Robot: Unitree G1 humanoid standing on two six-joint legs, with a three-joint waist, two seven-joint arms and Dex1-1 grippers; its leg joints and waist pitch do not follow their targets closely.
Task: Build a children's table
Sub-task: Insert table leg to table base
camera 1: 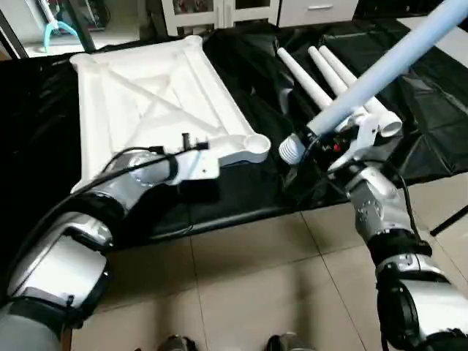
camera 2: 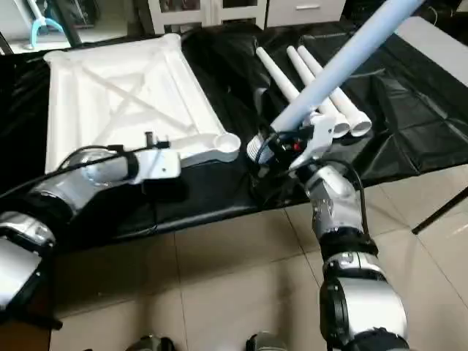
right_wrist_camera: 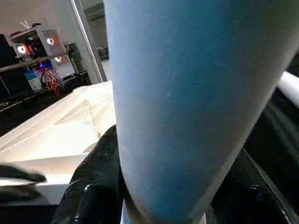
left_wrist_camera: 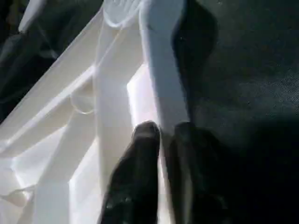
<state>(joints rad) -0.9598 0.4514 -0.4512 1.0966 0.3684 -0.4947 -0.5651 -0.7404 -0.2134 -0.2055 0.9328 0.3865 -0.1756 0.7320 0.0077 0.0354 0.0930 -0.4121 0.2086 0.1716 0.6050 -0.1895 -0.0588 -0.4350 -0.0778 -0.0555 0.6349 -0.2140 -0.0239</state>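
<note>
Black cloth [camera 1: 241, 183]; right tool [camera 1: 322, 142] around leg [camera 1: 395, 62]

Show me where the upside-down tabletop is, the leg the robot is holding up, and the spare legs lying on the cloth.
tabletop [camera 1: 146, 95], left eye view, on its ribbed underside.
held leg [camera 1: 395, 62], left eye view, midway along the raised tube.
spare legs [camera 2: 281, 73], right eye view, on the leftmost lying tube.

A shiny black sheet [camera 1: 241, 183] covers the low work area and hangs down over its front edge. The floor [camera 1: 248, 285] has pale square tiles. White cabinets [camera 1: 219, 11] stand at the back. A turquoise thing [camera 1: 62, 29] sits far off.
</note>
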